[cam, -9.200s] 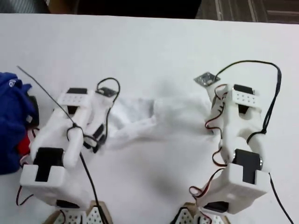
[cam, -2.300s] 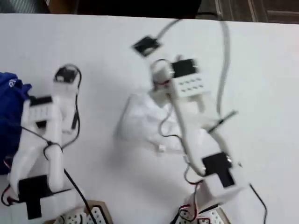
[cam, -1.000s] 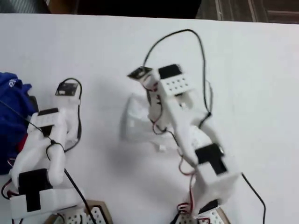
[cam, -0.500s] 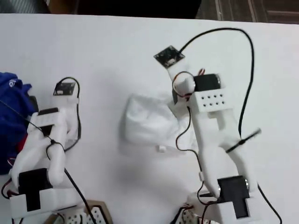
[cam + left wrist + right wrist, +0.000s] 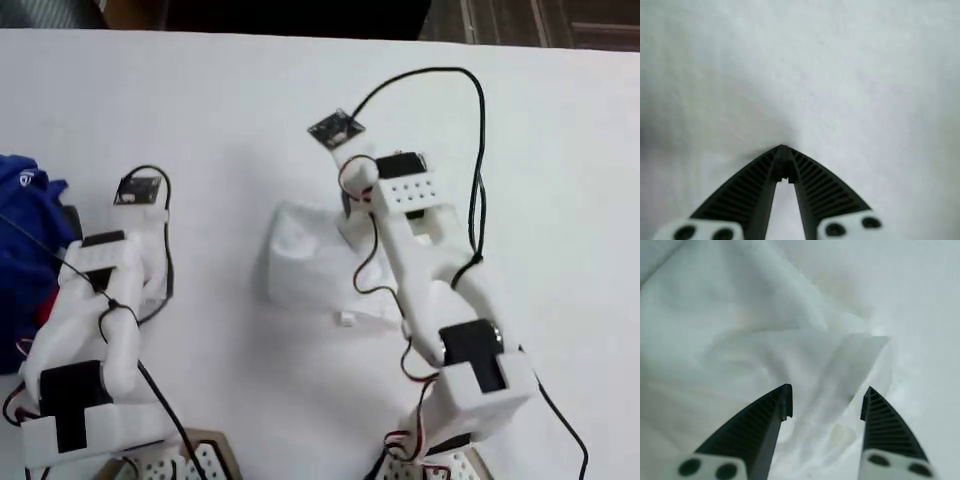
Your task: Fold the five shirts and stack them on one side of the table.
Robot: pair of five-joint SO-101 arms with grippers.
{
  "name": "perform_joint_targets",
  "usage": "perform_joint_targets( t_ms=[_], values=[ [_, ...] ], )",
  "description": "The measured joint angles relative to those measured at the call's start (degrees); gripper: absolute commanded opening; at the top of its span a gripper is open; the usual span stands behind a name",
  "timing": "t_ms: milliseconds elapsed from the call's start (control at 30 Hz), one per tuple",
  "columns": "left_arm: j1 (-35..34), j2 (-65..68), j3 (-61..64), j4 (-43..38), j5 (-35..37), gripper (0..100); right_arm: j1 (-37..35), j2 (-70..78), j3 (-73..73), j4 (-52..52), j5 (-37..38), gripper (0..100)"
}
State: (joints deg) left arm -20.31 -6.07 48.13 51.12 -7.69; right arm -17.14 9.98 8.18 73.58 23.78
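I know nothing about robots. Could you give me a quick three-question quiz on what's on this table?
1. True or false: the left gripper is shut above bare table.
2. The right gripper over the white shirt is: A) open, B) shut on the shirt, C) shut on nothing.
3. Fill in: the bundled cloth at the table's edge is mostly ___.
Key: 1 true; 2 A; 3 blue.

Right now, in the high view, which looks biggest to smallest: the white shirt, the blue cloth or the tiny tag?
Largest, about alike: white shirt and blue cloth; the right arm hides part of the shirt, the edge cuts off the cloth.
Smallest: tiny tag.
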Motion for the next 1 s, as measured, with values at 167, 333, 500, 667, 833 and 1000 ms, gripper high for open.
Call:
perform_joint_targets(
  t_ms=[167,333,500,667,833,1000],
  values=[
    [0.0,0.0,0.0,0.0,0.0,3,-0.1,1.6,-0.1,1.5,0.0,3.3],
    [0.0,0.0,0.0,0.0,0.0,3,0.1,0.4,-0.3,4.0,0.0,2.1],
    [0.0,0.0,0.0,0.0,0.0,3,4.1,-7.2,-0.3,10.4,0.0,2.1],
    [0.0,0.0,0.0,0.0,0.0,3,9.3,-9.7,-0.3,15.3,0.0,2.1],
    [0.0,0.0,0.0,0.0,0.0,3,10.1,-9.7,4.3,16.1,2.1,2.2],
    [0.0,0.0,0.0,0.0,0.0,3,10.1,-9.7,9.1,15.9,5.9,5.2]
  ],
)
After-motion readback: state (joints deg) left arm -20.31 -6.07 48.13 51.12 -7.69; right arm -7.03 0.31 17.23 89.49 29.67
